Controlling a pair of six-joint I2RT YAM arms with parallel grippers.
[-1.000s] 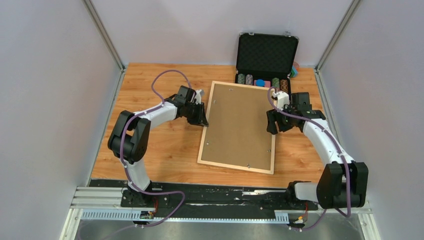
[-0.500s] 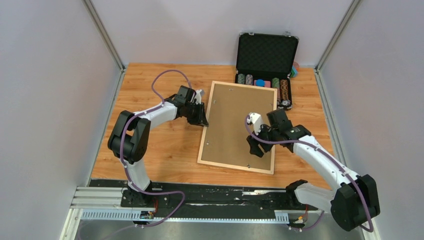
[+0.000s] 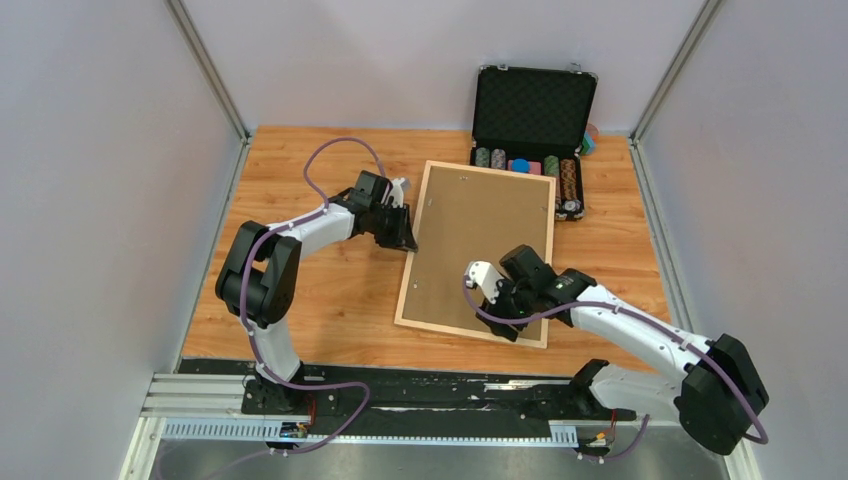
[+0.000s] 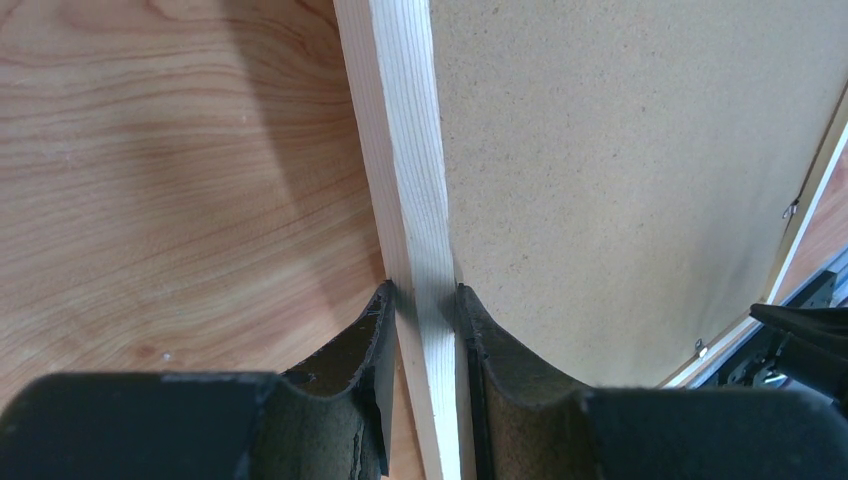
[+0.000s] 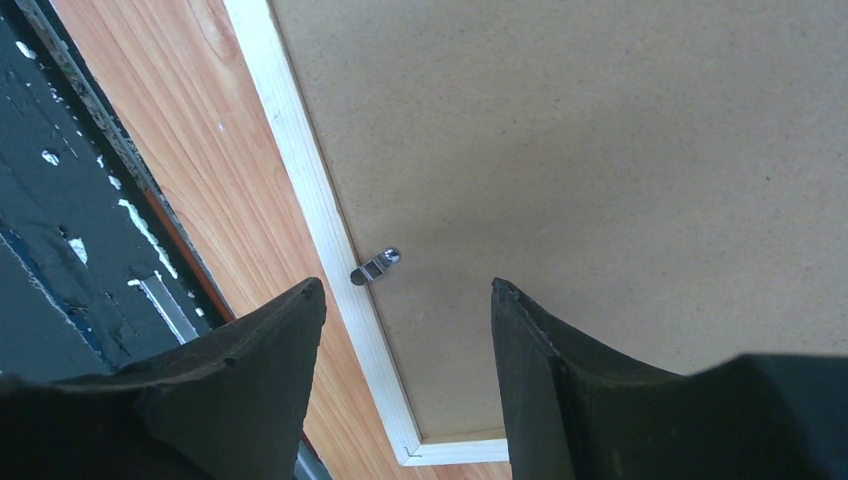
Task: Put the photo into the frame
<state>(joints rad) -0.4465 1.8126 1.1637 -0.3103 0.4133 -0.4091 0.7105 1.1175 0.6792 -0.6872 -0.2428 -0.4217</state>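
The frame (image 3: 411,265) lies face down on the wooden table, its light-wood rails around a brown backing board (image 3: 480,235). My left gripper (image 3: 405,238) is shut on the frame's left rail (image 4: 405,150), one finger outside it and one on the backing board (image 4: 620,150). Over the frame's near edge my right gripper (image 3: 503,315) hangs open, holding nothing. Between its fingertips (image 5: 405,290) I see the near rail (image 5: 300,180) and a small metal clip (image 5: 375,266). The photo is hidden from every view.
An open black chip case (image 3: 533,110) with several stacks of chips (image 3: 530,165) stands at the back, just beyond the frame's far right corner. Grey walls close in both sides. The black mounting rail (image 3: 400,385) runs along the near table edge.
My right arm has swung from the frame's right side, near the chip case, across the backing board to the near edge. The left gripper and the frame have not moved.
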